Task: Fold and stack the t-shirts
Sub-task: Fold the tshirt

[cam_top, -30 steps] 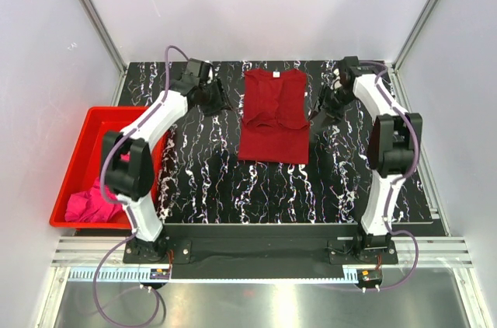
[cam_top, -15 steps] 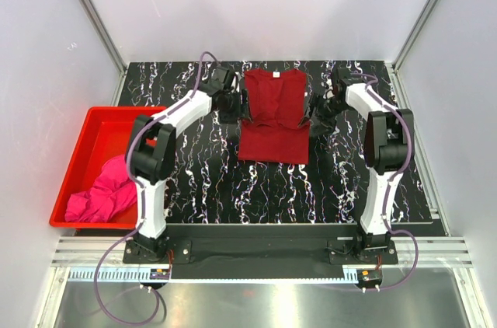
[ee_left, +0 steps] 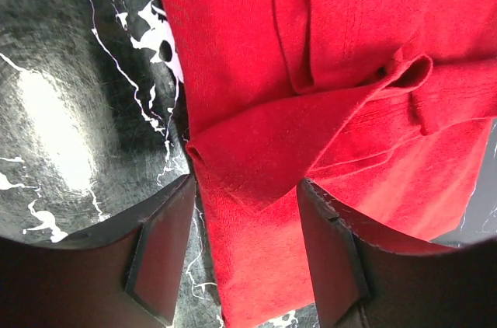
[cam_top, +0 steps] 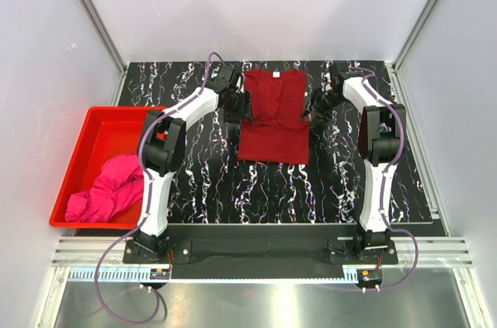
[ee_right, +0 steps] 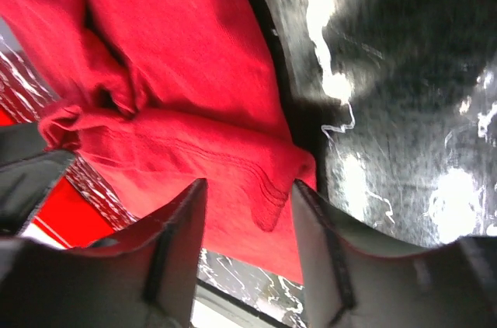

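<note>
Crimson shirt [cam_top: 273,114] by the table's [cam_top: 210,180] far edge — likely soft, limp; pinch its folded sleeve corners. Left claw [ee_left: 245,242] and right claw [ee_right: 248,242] gape over them — nothing clamped.

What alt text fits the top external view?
A dark red t-shirt lies partly folded on a black marbled table, the left gripper and right gripper at its two sides with jaws open. A pink t-shirt lies crumpled in a red bin at the left.
</note>
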You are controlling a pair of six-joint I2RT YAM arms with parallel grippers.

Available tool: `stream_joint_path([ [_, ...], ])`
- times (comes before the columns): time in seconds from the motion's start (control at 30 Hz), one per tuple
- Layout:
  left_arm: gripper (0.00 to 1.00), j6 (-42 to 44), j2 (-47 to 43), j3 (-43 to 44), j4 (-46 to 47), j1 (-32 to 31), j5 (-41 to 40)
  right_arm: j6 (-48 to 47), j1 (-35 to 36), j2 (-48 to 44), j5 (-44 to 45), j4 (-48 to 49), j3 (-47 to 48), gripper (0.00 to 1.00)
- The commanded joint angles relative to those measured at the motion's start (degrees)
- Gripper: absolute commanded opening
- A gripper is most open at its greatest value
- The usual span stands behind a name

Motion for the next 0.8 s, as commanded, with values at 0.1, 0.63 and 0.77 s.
stream_joint_path([
  [0.1,0.56,0.5,1.6,4.9,-0.4,-0.4,-0.2,0.8,-0.6,3.4,-3.1,-1.3,6.6,0.38],
  [0.63,0.53,-0.1,2.3,10.9,-3.4,1.4,-4.8,8.7,-3.5,8.0,-4.1,0.4,13.5,0.12],
  [0.77,0.62,-0.2,3.4,14.3,-3.8,2.2,-3.9,15.3,-4.7,10.0,-10.2,5.0,13.6,0.30],
])
